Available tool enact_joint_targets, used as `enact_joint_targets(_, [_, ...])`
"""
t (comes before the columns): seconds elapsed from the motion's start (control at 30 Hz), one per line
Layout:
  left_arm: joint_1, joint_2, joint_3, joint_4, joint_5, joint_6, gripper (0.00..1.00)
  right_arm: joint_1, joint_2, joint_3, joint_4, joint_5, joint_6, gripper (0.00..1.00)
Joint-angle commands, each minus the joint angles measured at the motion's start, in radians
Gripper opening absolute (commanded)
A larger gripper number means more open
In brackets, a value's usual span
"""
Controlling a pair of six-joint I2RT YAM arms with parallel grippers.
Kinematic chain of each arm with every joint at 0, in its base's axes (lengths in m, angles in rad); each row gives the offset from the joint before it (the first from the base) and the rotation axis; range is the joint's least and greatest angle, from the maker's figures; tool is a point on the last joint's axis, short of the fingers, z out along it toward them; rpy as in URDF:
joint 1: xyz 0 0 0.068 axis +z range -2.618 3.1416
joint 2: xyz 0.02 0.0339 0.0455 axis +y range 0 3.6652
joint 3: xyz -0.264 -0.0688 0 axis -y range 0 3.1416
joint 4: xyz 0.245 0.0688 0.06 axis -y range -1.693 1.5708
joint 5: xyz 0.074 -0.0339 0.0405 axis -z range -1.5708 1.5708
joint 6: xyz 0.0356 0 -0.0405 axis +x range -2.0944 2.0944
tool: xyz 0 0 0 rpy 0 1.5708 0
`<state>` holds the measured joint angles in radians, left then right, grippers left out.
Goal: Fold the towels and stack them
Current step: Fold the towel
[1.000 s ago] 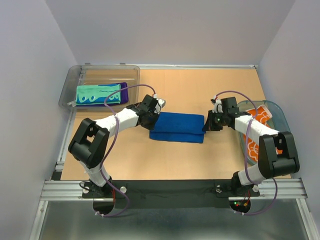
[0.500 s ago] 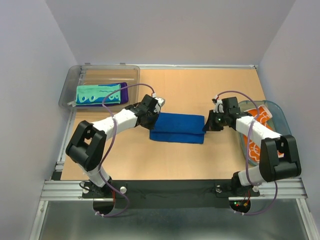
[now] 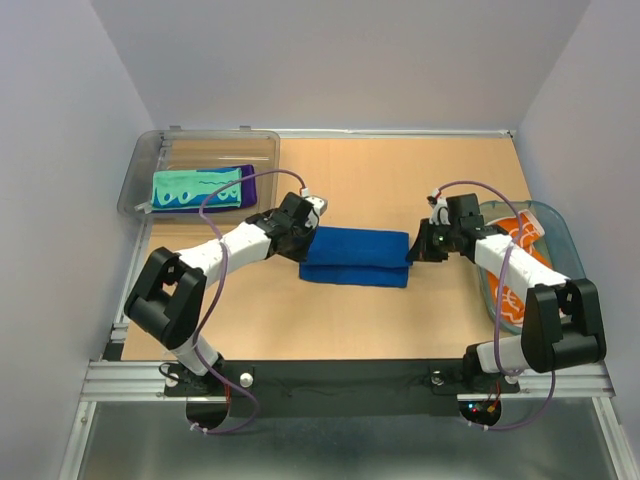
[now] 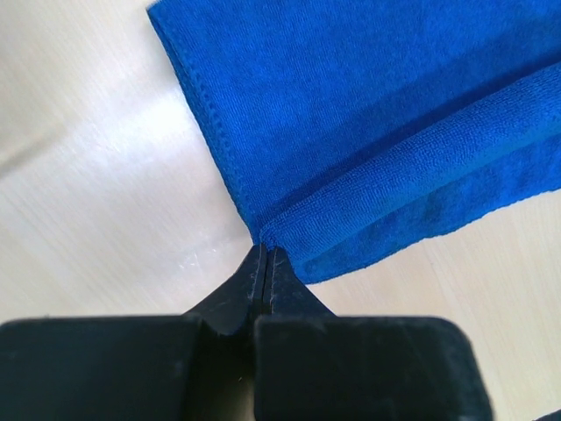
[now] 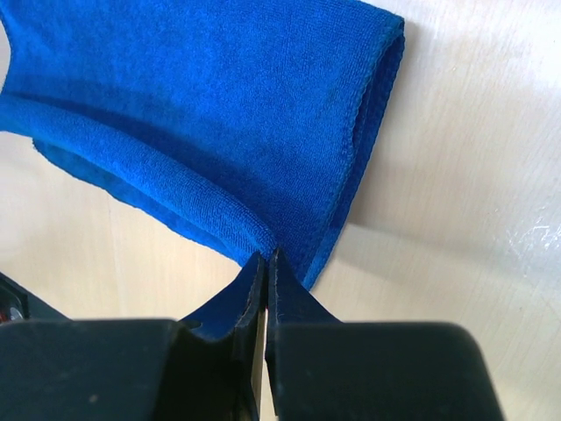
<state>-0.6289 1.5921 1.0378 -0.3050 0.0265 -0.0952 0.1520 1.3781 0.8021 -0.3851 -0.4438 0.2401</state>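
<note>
**Item 1, blue towel** (image 3: 355, 256): royal blue terry cloth with a fine looped pile and stitched hems. It is folded into a long rectangle of 2 layers and lies on the pale wood-grain table (image 3: 380, 170), its fold ridge held up by both grippers.

**Left gripper** (image 4: 266, 256): black fingers pressed together, nipping the left end of the towel's fold ridge. The cloth spreads forward and to the right of the tips.

**Right gripper** (image 5: 266, 260): fingers likewise together on the ridge's right end. The cloth runs forward and to the left of it.

**Clear grey plastic bin** (image 3: 150, 160): rectangular, beyond and left of the left gripper. It holds the mint green towel (image 3: 195, 187), folded, on top of the purple towel (image 3: 247, 185).

**Teal translucent basket** (image 3: 560, 235): oval, just right of the right gripper. It holds the crumpled orange towel with white flowers (image 3: 520, 235).
</note>
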Motion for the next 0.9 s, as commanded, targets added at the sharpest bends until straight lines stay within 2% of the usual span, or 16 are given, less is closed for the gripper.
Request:
enact_joint_targets(0.0, [-0.011,-0.015,-0.038,0.009,0.01,-0.029,0.07,0.0,-0.004,-0.037,-0.006,-0.001,0.031,0.07])
enact_joint_targets(0.03, [-0.015,-0.009,-0.041,0.009,0.01,-0.032,0.1,-0.002,0.001,-0.043,-0.008,-0.004,0.03,0.09])
enact_joint_targets(0.07, [-0.018,-0.009,-0.045,0.007,0.01,-0.047,0.35,0.0,-0.002,-0.046,-0.006,-0.006,0.027,0.12])
enact_joint_targets(0.1, [-0.025,-0.012,-0.054,0.006,0.015,-0.049,0.44,0.0,-0.016,-0.046,-0.011,-0.006,0.025,0.21])
enact_joint_targets(0.13, [-0.035,-0.033,-0.058,0.001,0.021,-0.054,0.56,-0.002,-0.028,-0.043,-0.015,-0.003,0.021,0.24])
enact_joint_targets(0.2, [-0.049,-0.073,-0.068,0.0,0.01,-0.072,0.64,0.003,-0.057,-0.024,-0.047,0.002,0.008,0.37])
enact_joint_targets(0.27, [-0.06,-0.153,-0.068,-0.012,0.01,-0.083,0.66,0.014,-0.102,0.018,-0.076,0.004,-0.01,0.44])
enact_joint_targets(0.3, [-0.06,-0.181,-0.059,-0.017,0.009,-0.095,0.67,0.02,-0.123,0.035,-0.107,0.005,-0.013,0.5])
enact_joint_targets(0.43, [-0.063,-0.268,-0.006,-0.023,-0.019,-0.11,0.67,0.064,-0.145,0.114,-0.132,0.039,-0.016,0.52])
enact_joint_targets(0.5, [-0.061,-0.253,0.039,-0.02,-0.019,-0.113,0.66,0.095,-0.12,0.156,-0.129,0.071,-0.018,0.51])
enact_joint_targets(0.7, [-0.077,-0.071,0.116,-0.006,-0.019,-0.176,0.58,0.179,0.027,0.197,-0.109,0.206,0.022,0.46])
enact_joint_targets(0.8, [-0.121,-0.009,0.058,0.05,-0.019,-0.227,0.51,0.231,0.038,0.128,-0.039,0.226,0.077,0.44])
enact_joint_targets(0.87, [-0.127,0.0,-0.016,0.09,-0.017,-0.268,0.49,0.259,0.036,0.047,0.021,0.223,0.128,0.43])
